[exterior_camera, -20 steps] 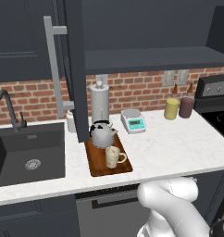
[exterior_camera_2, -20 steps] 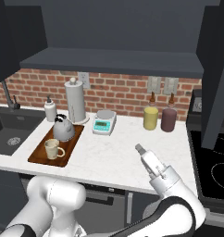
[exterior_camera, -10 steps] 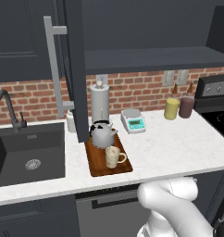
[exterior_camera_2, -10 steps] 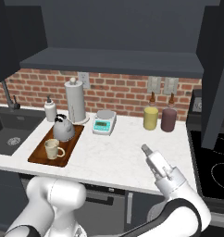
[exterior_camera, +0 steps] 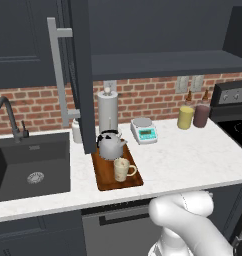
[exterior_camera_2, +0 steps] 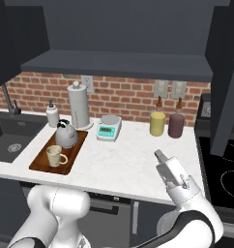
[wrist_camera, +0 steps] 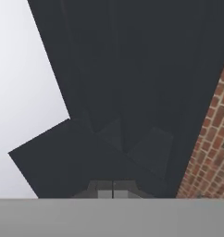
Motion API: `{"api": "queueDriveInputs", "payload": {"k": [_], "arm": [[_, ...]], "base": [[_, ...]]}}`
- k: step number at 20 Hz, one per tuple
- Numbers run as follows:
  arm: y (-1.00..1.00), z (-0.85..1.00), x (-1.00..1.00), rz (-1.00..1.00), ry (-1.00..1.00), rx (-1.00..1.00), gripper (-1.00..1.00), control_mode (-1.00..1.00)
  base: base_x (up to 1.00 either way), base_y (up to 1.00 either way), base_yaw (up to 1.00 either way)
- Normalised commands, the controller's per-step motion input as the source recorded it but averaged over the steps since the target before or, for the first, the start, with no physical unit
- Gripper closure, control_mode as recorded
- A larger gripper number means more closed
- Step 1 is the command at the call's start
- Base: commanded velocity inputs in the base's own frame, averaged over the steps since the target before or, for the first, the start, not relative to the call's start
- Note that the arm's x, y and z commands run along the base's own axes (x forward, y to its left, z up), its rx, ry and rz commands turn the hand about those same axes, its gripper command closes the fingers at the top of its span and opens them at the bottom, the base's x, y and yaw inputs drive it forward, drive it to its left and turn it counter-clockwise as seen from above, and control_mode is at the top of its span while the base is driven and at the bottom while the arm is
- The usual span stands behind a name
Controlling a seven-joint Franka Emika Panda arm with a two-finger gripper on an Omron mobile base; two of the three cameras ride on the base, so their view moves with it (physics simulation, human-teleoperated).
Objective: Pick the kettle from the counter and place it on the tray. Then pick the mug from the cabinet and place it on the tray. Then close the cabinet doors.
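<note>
The silver-grey kettle [exterior_camera: 110, 145] [exterior_camera_2: 66, 135] stands at the far end of the reddish-brown tray [exterior_camera: 104, 177] [exterior_camera_2: 41, 165] on the white counter [exterior_camera: 188, 155] [exterior_camera_2: 124, 162]. Just in front of it on the tray stands the cream mug [exterior_camera: 122, 169] [exterior_camera_2: 54, 155]. Both doors of the dark cabinet [exterior_camera: 163, 62] [exterior_camera_2: 114, 63] stand open: the left door [exterior_camera: 79, 75] with its silver bar handle [exterior_camera: 57, 75], and the right door [exterior_camera_2: 230, 72]. My gripper [exterior_camera_2: 158, 154] [wrist_camera: 112, 190] is shut and empty, tilted upward over the counter's front right, facing the dark cabinet underside.
A white paper-towel roll [exterior_camera: 107, 110] [exterior_camera_2: 77, 105] stands behind the tray, a small scale [exterior_camera: 144, 131] [exterior_camera_2: 109, 129] to its right. Yellow [exterior_camera_2: 157, 124] and maroon [exterior_camera_2: 176, 125] canisters stand by the brick wall. The sink [exterior_camera: 28, 165] lies left, the stove [exterior_camera_2: 220, 169] right.
My shut gripper has drifted a little to the right over the counter's front. The kettle, mug, tray and doors have not moved.
</note>
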Motion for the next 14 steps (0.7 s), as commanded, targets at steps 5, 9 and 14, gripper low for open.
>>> {"api": "queueDriveInputs", "payload": {"k": [5, 9, 14], "arm": [[-0.12, 0.08, 0.00, -0.01, 0.00, 0.01, 1.00, -1.00], [-0.14, 0.23, 0.09, -0.02, 0.07, 0.03, 1.00, -1.00], [-0.24, 0.29, 0.20, -0.03, 0.10, 0.10, 1.00, -1.00]], "base": [[0.00, 0.00, 0.00], [0.00, 0.00, 0.00], [0.00, 0.00, 0.00]]}}
